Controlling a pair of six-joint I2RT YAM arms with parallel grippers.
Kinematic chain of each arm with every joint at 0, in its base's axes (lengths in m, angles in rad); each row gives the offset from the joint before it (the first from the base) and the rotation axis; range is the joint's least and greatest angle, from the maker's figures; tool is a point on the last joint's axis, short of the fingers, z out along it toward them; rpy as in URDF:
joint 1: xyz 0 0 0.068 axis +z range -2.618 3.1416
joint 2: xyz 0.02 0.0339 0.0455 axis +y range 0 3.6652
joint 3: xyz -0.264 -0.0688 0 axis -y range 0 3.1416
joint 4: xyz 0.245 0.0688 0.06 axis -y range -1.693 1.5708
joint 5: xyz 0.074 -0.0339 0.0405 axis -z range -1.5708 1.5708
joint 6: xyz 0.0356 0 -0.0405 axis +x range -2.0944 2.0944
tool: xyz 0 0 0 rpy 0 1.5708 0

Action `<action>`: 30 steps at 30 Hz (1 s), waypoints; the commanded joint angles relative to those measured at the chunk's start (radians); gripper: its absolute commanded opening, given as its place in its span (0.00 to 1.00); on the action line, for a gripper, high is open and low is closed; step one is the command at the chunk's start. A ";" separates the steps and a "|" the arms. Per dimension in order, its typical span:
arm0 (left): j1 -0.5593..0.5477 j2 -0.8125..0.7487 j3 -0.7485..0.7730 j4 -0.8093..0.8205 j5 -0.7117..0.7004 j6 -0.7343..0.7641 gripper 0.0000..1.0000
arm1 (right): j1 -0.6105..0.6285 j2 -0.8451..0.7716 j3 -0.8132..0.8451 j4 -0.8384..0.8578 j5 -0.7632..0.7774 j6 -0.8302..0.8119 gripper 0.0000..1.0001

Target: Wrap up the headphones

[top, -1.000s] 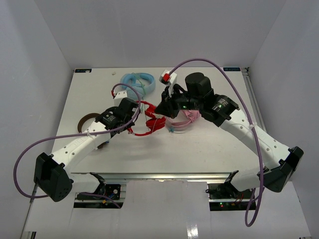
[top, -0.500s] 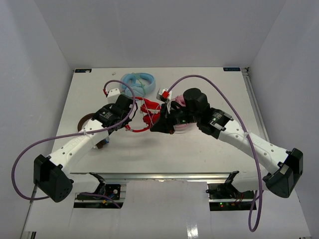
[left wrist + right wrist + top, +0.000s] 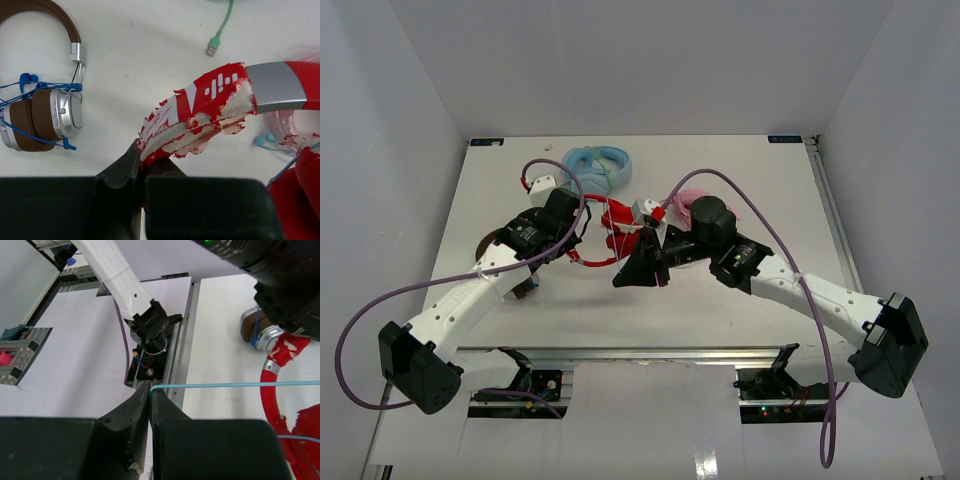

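**tobi_k:** ok, what are the two hands actually doing here?

**marl0w:** the left gripper is clamped tight on the torn end of the red headband. White padding is flaking out right at the jaws. The right gripper is pinched closed on the thin pale cable, which runs off in a dead straight line toward the red band.

**tobi_k:** and where are the headphones themselves?

**marl0w:** the headphones are around the middle of the table, right between the two arms. The left arm has them from the left side, and the right gripper is a bit nearer the front edge with the cable. They're lifted, not resting on the surface.

**tobi_k:** anything else lying around?

**marl0w:** yeah, brown headphones with a blue cord wound around them lie off to the left of the left gripper. A green cable has its plug on the table just past the headband. Pink headphones peek out behind the right arm, and light-blue headphones are at the far edge.
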 commanded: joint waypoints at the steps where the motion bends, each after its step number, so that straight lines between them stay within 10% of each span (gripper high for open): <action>1: 0.017 -0.046 0.079 0.053 -0.023 -0.078 0.00 | 0.047 -0.037 -0.040 0.131 -0.109 0.032 0.08; 30: 0.020 -0.148 0.165 0.040 0.036 -0.136 0.00 | 0.080 0.069 -0.185 0.223 0.087 0.016 0.20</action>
